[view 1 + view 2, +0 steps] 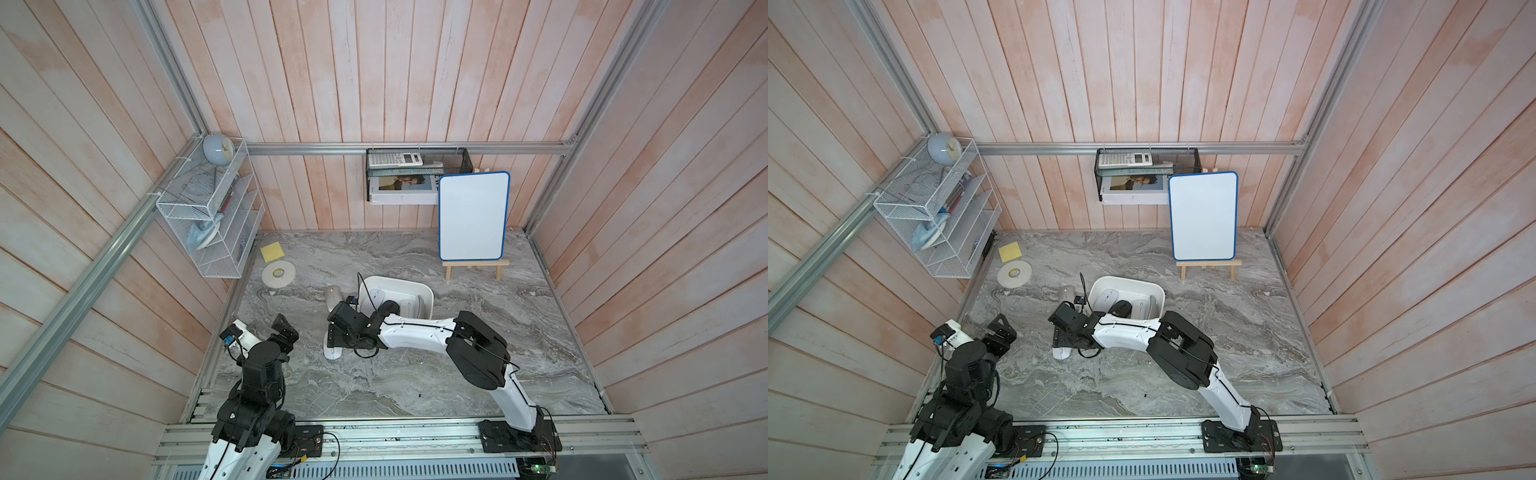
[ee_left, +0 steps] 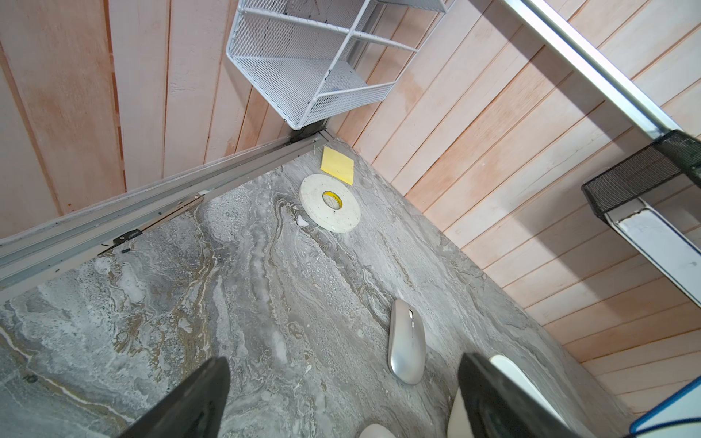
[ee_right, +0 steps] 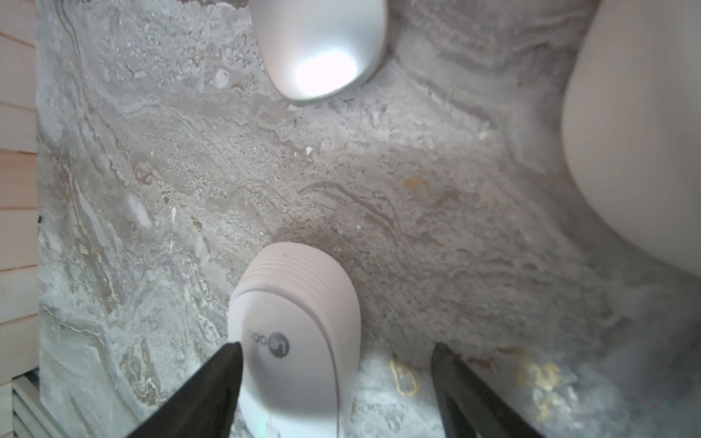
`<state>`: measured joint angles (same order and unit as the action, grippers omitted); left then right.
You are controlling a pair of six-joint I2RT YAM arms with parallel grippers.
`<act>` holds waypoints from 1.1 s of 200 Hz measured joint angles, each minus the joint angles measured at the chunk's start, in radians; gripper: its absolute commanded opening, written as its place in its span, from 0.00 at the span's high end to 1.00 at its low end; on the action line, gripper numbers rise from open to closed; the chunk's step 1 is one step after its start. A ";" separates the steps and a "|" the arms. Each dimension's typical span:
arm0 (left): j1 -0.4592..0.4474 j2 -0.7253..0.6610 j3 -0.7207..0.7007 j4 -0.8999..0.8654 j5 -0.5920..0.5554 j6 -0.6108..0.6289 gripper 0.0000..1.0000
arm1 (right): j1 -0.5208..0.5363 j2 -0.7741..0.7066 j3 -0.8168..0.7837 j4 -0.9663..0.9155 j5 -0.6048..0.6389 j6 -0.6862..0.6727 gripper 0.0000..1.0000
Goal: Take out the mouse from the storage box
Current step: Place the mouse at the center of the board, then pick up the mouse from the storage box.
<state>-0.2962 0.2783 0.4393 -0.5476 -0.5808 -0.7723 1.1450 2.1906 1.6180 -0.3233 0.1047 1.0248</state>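
The right claw (image 3: 337, 347) stands apart over the tabletop (image 3: 417, 182), with the white mouse (image 3: 296, 322) lying loose between its fingers and the storage box (image 1: 399, 282) just beyond. The left claw (image 2: 343, 358) also stands wide apart.

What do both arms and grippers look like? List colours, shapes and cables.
Both the left arm and right arm have glossy white link shells, bulky black joint housings and thin black cables. The left gripper and right gripper are black, with tapering wedge-shaped fingers.
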 measured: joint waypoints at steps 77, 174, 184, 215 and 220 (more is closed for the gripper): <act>0.000 0.000 0.000 0.000 -0.001 0.000 0.00 | 0.016 -0.058 -0.005 -0.105 0.092 -0.001 0.03; 0.000 0.001 0.001 0.000 0.000 0.001 0.00 | 0.019 -0.141 -0.083 -0.178 0.160 -0.008 0.02; 0.000 0.006 0.003 0.000 0.001 0.001 0.00 | 0.019 -0.141 -0.083 -0.179 0.160 -0.008 0.02; 0.000 0.038 0.008 0.003 0.009 0.003 0.00 | 0.021 -0.143 -0.084 -0.179 0.160 -0.024 0.02; 0.000 0.044 0.008 0.005 0.015 0.005 0.00 | 0.021 -0.146 -0.084 -0.182 0.161 -0.029 0.02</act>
<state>-0.2962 0.3225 0.4473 -0.5430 -0.5655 -0.7673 1.1660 2.0445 1.5337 -0.5049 0.2657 0.9962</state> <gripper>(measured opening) 0.997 0.976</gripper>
